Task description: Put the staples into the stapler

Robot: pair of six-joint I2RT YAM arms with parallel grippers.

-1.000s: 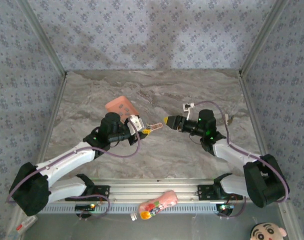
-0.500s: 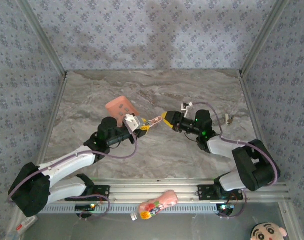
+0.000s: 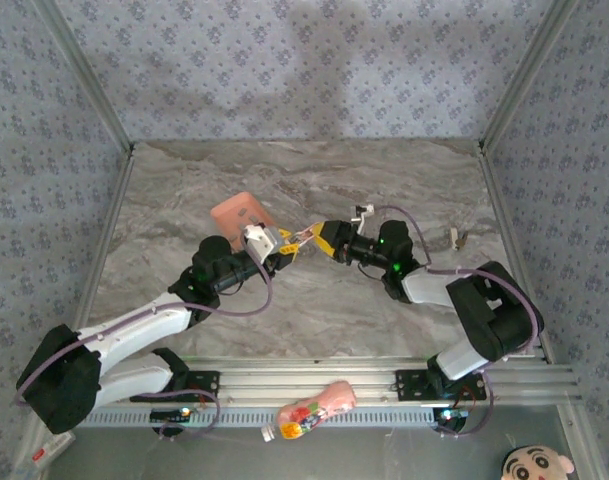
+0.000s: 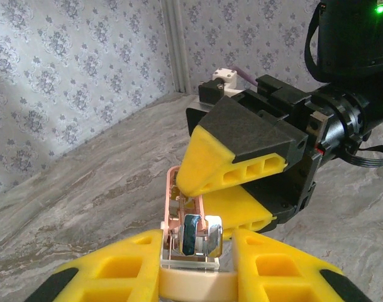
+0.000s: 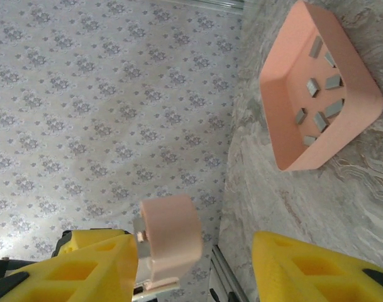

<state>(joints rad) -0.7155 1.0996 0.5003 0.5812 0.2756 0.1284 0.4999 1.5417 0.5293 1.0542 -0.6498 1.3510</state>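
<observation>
The stapler [image 3: 300, 238] is over the middle of the table [image 3: 384, 180]. The left gripper [image 4: 192, 267] is clamped on the stapler's rear end, and the front end points toward 2 o'clock in the top view.

Change from half a second ago: the right gripper [image 3: 324, 240] has advanced toward 9 o'clock. The gap visible then is closed, and its fingertips now reach the stapler's front end. The left gripper has shifted slightly toward 11 o'clock.

Right gripper fingers [image 5: 317, 270]: moderately spread, gripping nothing. The stapler's pink end sits between them, just beside one finger and well apart from the other. Whether that nearer finger touches the stapler cannot be determined.

The staples [image 5: 320, 88], several short grey strips, lie loose in the pink tray [image 3: 242, 212]. The tray rests on the table at 10 o'clock from the stapler, just beyond the left gripper.

A pink bottle [image 3: 309, 410] lies at 6 o'clock, on the near rail.
</observation>
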